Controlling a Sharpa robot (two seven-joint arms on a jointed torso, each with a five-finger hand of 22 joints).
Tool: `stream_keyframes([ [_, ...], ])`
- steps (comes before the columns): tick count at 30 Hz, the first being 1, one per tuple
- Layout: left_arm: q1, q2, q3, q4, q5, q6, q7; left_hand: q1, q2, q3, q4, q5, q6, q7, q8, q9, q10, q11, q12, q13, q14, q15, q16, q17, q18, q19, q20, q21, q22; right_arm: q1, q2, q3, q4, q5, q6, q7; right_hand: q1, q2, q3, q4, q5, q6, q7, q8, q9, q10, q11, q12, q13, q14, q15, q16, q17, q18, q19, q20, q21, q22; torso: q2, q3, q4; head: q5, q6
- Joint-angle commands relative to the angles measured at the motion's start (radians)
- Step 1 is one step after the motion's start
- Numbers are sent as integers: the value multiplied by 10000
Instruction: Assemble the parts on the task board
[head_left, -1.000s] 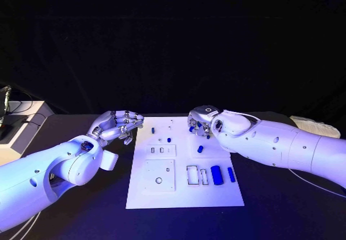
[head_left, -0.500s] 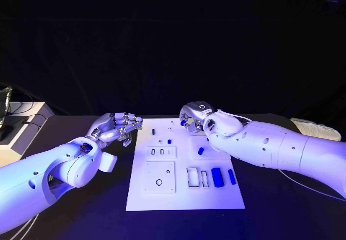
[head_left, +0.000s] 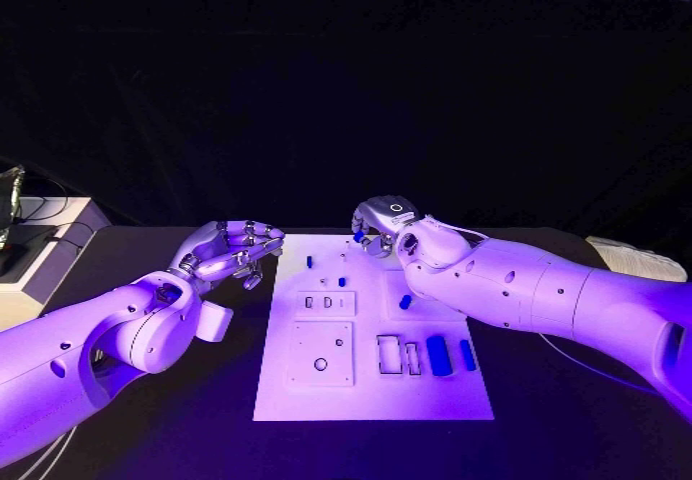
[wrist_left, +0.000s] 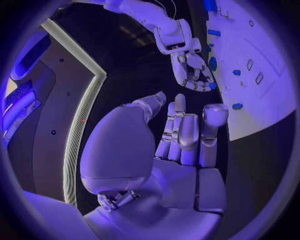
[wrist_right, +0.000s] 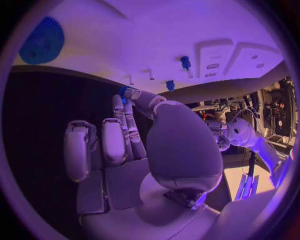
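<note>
Your small blue plastic part (head_left: 359, 237) is pinched at the tips of your right hand's (head_left: 382, 228) fingers, held just above the far end of the flat white task board (head_left: 371, 395) on the black desk, presumably for seating, while your left hand (head_left: 228, 253) waits beside the board, fingers curled on nothing.

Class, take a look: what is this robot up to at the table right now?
The robot is assembling small blue parts on the white task board. Its right hand is over the board's far edge, pinching a small blue part in its fingers. The left hand hangs beside the board, fingers curled, holding nothing. Several blue parts lie on the board.
</note>
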Motion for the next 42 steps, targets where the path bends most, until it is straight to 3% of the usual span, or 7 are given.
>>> stream_keyframes([
  [1,9,31,43,50,-73,149,82,-50,23,72,5,0,-65,29,-42,17,-89,10,-5,8,-24,60,-7,9,-54,-31,30,36,9,7,61,14,-109,-103,-149,-86,8,-85,46,-22,-3,-20,75,42,14,-1,22,-10,1,210,-8,60,-9,-114,63,24,20,379,72,-76,91,-26,34],
  [17,9,37,181,158,-161,168,68,-50,23,72,5,0,-65,29,-42,17,-89,10,-5,8,-24,60,-7,9,-54,-31,30,36,9,11,269,26,-357,-99,-46,-74,10,-147,68,-63,-32,-57,84,29,32,-32,33,-14,-11,206,2,72,-19,-111,53,32,15,373,249,-125,195,-42,112],
  [34,10,57,228,160,-190,183,60,-50,24,71,1,-1,-78,35,-43,20,-98,16,7,16,-11,65,8,26,-53,-40,36,50,19,11,313,24,-391,-71,57,12,-46,-206,75,-58,-59,-102,100,11,50,-76,55,-18,-27,193,20,68,-62,-105,31,46,-3,349,325,-158,226,-52,86],
  [42,10,64,234,132,-191,184,58,-55,23,69,1,-1,-86,39,-43,22,-107,20,14,21,-8,69,11,28,-54,-42,40,63,33,11,295,24,-291,-37,99,50,-216,-390,101,-10,-65,-311,164,-103,74,-343,133,-34,-102,141,85,35,-209,-69,-76,104,-110,202,312,-158,223,-40,65],
])
